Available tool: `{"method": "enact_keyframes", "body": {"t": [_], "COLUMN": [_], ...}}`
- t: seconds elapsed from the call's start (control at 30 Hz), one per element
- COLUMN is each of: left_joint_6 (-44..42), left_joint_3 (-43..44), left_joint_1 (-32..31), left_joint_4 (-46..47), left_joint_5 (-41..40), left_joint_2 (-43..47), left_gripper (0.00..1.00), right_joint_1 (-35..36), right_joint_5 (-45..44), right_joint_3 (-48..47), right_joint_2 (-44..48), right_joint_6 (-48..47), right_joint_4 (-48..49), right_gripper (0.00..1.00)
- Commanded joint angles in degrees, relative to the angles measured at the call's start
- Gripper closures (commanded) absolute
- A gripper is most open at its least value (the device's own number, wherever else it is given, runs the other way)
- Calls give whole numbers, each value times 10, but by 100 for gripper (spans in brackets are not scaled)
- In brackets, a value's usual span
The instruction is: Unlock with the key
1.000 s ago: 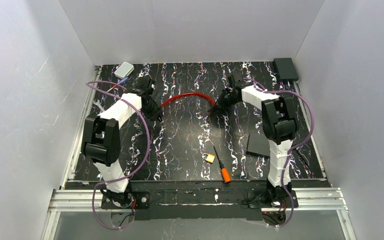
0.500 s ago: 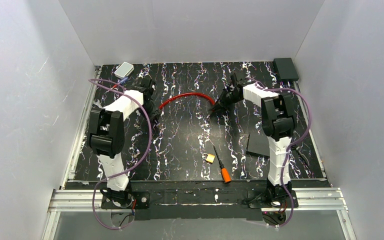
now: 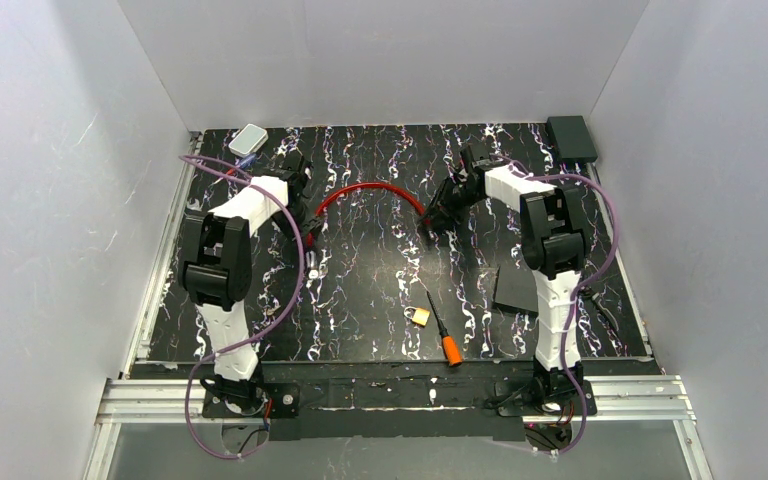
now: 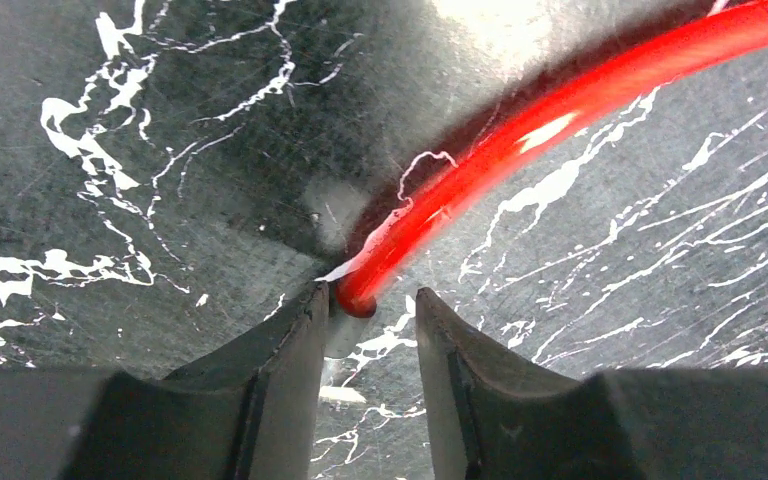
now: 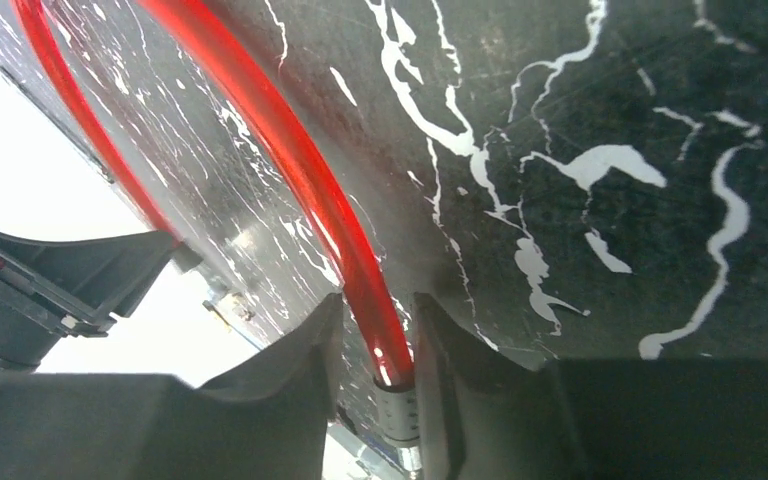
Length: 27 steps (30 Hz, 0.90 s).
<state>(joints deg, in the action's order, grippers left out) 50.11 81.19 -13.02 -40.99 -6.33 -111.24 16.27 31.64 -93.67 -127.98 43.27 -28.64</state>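
Note:
No key shows in any view. The small brass padlock (image 3: 419,316) lies near the front middle of the table. Both grippers are far from it, at the two ends of a red cable (image 3: 372,188). My left gripper (image 3: 310,238) is open. The cable's left end (image 4: 360,298) lies at its fingertips against the left finger, with a gap to the right finger. My right gripper (image 3: 436,222) is open, its jaws close on either side of the cable's other end (image 5: 385,350). That end has a silver ferrule, and a small gap shows on its left side.
An orange-handled screwdriver (image 3: 443,334) lies just right of the padlock. A black flat plate (image 3: 513,287) lies by the right arm. A black box (image 3: 571,137) sits at the back right corner and a small grey box (image 3: 249,139) at the back left.
My left arm has moved down a little, and the cable's left end now shows at its fingertips. The right arm has hardly moved.

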Motion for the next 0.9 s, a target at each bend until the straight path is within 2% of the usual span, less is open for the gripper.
{"method": "enact_keyframes", "body": {"t": [0.0, 0.17, 0.47, 0.6, 0.73, 0.87], "left_joint_6": [9, 14, -6, -51, -59, -74], "left_joint_3": [15, 7, 13, 24, 2, -16], "left_joint_1": [8, 8, 8, 8, 8, 8], "left_joint_4": [-29, -29, -62, -74, -82, -92], "left_joint_5": [-26, -21, -36, -20, -57, -79], "left_joint_2": [17, 37, 99, 128, 178, 224], "left_gripper": [58, 37, 9, 2, 2, 2], "right_joint_1": [-5, -5, -5, -3, 9, 31], "right_joint_5": [-8, -13, -56, -88, -125, -167], "right_joint_3": [-35, -40, -94, -119, -149, -175], "right_joint_2": [-1, 7, 28, 56, 85, 120], "right_joint_6": [-12, -14, -49, -69, -88, -114], "right_joint_4": [-20, -25, -89, -119, -147, -181], "right_gripper": [58, 46, 21, 19, 18, 13]}}
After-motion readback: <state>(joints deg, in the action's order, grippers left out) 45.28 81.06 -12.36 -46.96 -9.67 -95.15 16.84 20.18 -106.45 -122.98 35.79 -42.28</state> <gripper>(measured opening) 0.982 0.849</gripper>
